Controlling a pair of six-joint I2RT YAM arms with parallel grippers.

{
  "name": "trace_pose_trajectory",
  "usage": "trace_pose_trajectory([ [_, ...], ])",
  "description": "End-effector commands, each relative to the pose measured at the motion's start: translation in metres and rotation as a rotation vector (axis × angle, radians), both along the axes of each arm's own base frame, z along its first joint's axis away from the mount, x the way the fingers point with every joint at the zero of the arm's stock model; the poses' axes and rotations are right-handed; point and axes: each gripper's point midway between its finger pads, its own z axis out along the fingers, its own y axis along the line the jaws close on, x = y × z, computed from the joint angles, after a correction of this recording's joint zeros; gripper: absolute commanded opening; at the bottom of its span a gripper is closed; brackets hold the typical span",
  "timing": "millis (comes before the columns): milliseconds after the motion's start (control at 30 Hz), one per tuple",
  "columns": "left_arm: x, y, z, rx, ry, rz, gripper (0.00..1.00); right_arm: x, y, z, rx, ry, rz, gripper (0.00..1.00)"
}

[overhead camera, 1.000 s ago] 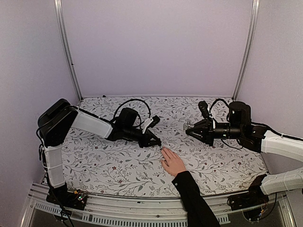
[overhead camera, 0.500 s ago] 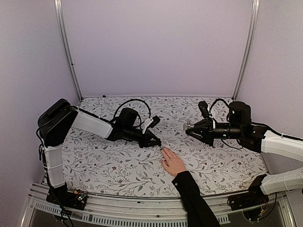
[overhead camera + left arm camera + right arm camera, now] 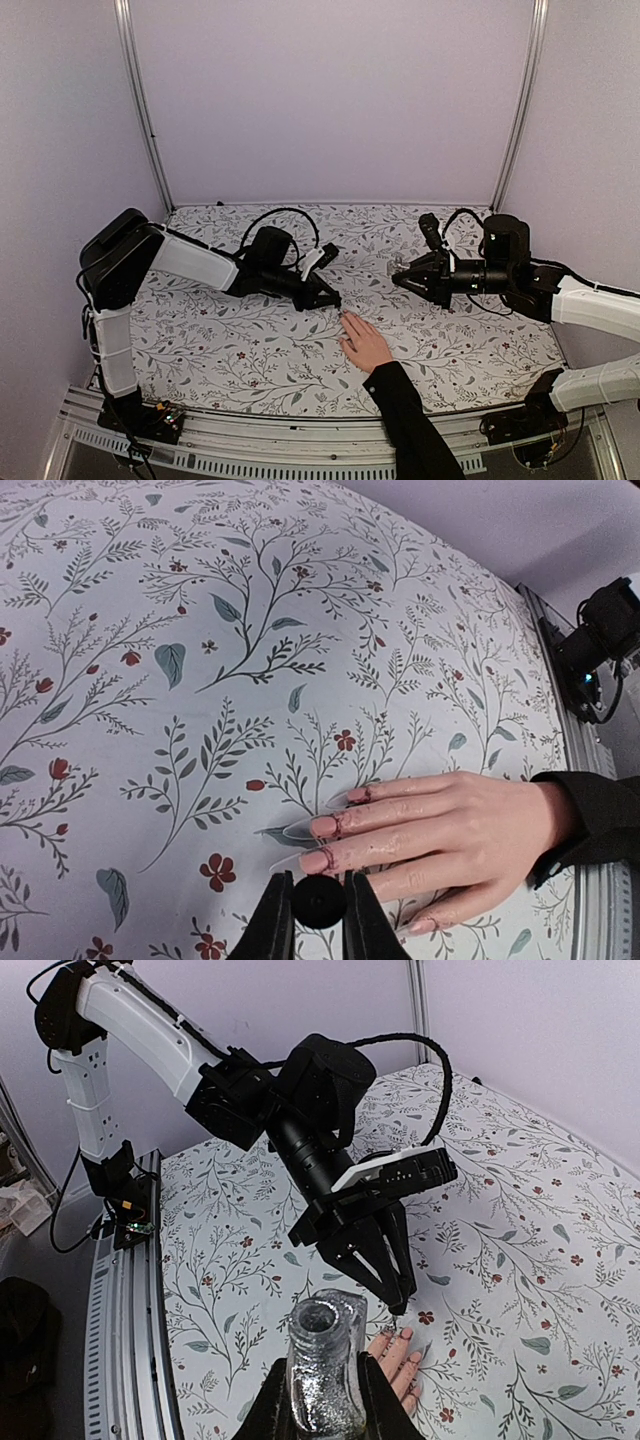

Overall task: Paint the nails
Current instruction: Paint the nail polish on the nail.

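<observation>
Nails [image 3: 322, 827] lie just ahead of the left gripper [image 3: 318, 888], which is clamped on a small black cap [image 3: 319, 905]; the right gripper [image 3: 322, 1402] grips an open glass bottle [image 3: 322, 1345] upright

The nails [image 3: 322, 827] are long and pointed, pale pink with clear tips and dark red smears at their bases. They belong to a light-skinned hand [image 3: 366, 344] lying flat, palm down, at the near middle of the table [image 3: 250, 350], fingers pointing far-left.

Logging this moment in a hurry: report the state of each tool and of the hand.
Left tool: closed on the black brush cap.
Right tool: closed on the open glass bottle.
Person's hand: flat on the table, holding nothing.
</observation>
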Motion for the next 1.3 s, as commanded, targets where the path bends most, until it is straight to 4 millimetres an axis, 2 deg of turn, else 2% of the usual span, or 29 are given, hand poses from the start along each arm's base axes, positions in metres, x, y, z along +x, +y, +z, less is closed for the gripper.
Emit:
trace_pose_trajectory([
  [0,0.0,-0.006,-0.006,0.013,-0.006,-0.011,0.0,0.002,-0.002,0.004,0.017,-0.015,-0.01,0.0],
  [1267,0.008,-0.001,-0.017,0.048,0.005,0.023,0.0,0.002,-0.002,0.003,0.015,-0.014,-0.012,0.0],
])
